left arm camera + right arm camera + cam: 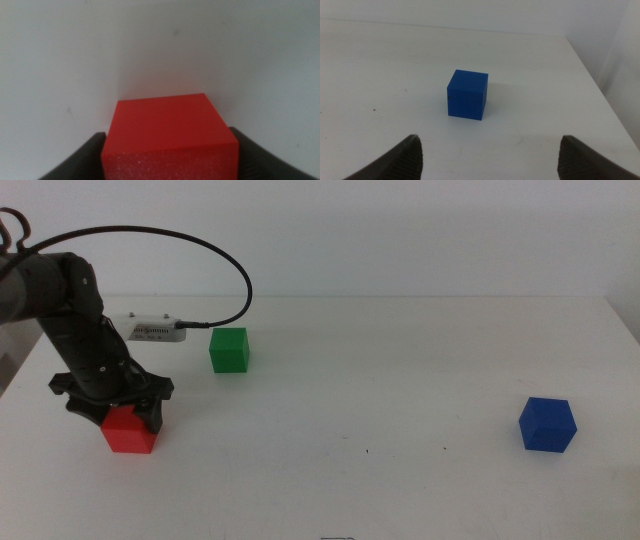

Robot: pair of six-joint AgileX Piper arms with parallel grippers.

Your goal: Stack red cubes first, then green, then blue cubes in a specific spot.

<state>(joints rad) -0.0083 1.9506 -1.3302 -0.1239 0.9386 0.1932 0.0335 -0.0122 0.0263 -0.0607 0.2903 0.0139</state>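
The red cube (128, 430) rests on the white table at the left. My left gripper (122, 416) comes down over it, and in the left wrist view the cube (167, 130) fills the gap between the dark jaws, which press both its sides. The left gripper (169, 157) is shut on it. The green cube (229, 349) stands farther back, to the right of the left arm. The blue cube (547, 424) sits alone at the far right. In the right wrist view my right gripper (490, 157) is open, with the blue cube (466, 94) a short way ahead of it. The right arm is outside the middle view.
The left arm's black cable (215, 260) loops above the green cube, and the wrist camera (155, 329) juts toward it. The table's (380, 470) right edge runs to the right of the blue cube. White tabletop stretches between the red and blue cubes.
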